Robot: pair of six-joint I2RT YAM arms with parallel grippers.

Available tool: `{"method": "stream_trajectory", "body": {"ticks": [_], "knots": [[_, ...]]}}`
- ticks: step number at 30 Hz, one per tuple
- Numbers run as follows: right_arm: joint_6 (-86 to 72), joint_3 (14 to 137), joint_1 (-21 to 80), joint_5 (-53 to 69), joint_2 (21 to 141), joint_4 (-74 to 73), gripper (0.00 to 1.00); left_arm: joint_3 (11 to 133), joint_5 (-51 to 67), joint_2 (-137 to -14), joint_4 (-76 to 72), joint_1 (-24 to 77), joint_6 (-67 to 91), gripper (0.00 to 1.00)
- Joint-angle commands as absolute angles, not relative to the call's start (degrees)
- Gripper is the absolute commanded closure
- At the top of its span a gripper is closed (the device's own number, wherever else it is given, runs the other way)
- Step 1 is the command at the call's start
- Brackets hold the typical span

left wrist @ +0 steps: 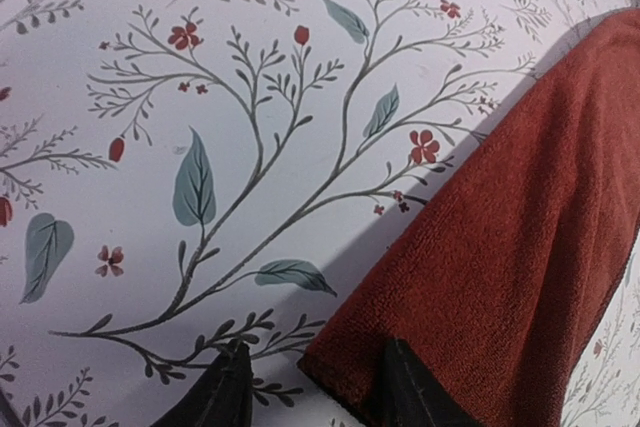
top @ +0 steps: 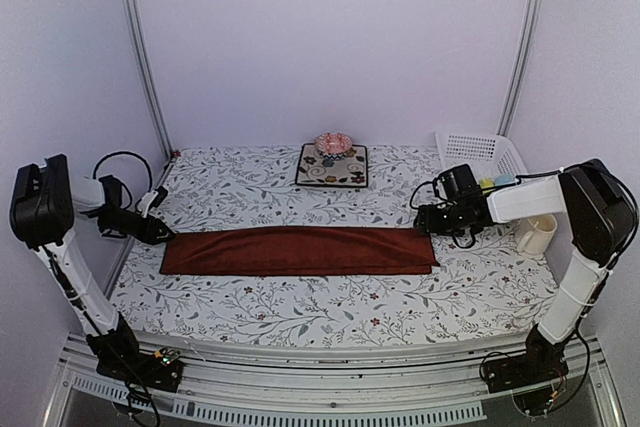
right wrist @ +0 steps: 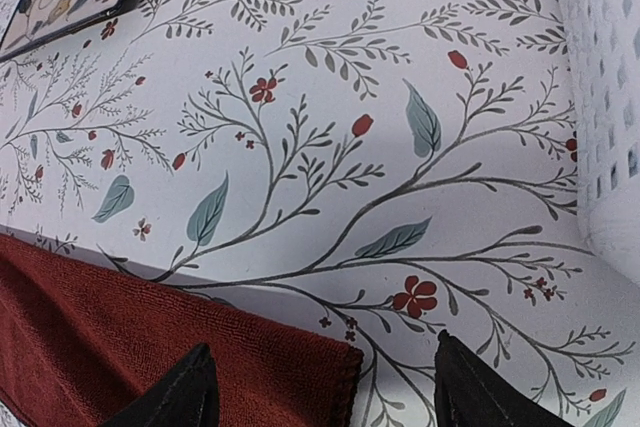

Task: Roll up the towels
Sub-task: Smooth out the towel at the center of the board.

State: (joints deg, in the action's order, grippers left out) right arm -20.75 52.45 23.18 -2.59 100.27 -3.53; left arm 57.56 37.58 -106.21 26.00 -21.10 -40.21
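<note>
Far left, the left gripper (top: 160, 232) is down low on the table, right at the left end of the towel (top: 300, 250). Up close, its fingers (left wrist: 222, 395) stand part-way apart with the towel's corner poking in between them. One finger overlaps the red pile, and the other has a strip of bare cloth (top: 250, 187) between it and the hem. So it's spread, with nothing pinched.

Moving along, the dark red towel lies flat and unrolled. It makes a long band running side to side across the middle of the flowered cloth, reaching from one gripper to the other.

Behind its middle, well apart toward the back wall, sits the square mat (top: 332, 167) with something pink (top: 333, 143) on top. I can't tell what that is.

At the towel's right end, the right gripper (top: 425, 219) is low at the far corner. Its fingers (right wrist: 185, 395) are thrown wide. One hangs over the red fabric, the other over bare cloth, and the towel's corner lies in the gap. It's spread and gripping nothing.

Further right, a white basket (top: 480, 152) stands in the back corner, and a pale mug (top: 537, 235) sits just beside the right forearm near the table's edge.
</note>
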Motion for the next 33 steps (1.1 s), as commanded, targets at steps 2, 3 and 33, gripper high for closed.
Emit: {"method": "stream_trajectory", "body": {"ticks": [2, 3, 33], "knots": [[-21.0, 52.47, 22.69, -0.92, 102.46, -0.89, 0.26, 59.59, 37.51, -108.52, 26.9, -20.75, -39.11, 0.6], [-21.01, 52.39, 22.69, -0.69, 102.63, -0.78, 0.27, 59.94, 37.79, -108.87, 27.35, -20.73, -39.04, 0.63], [-21.05, 51.93, 22.41, 0.41, 103.37, 0.28, 0.29, 61.03, 26.5, -104.88, 21.02, -19.12, -34.54, 1.0]]}}
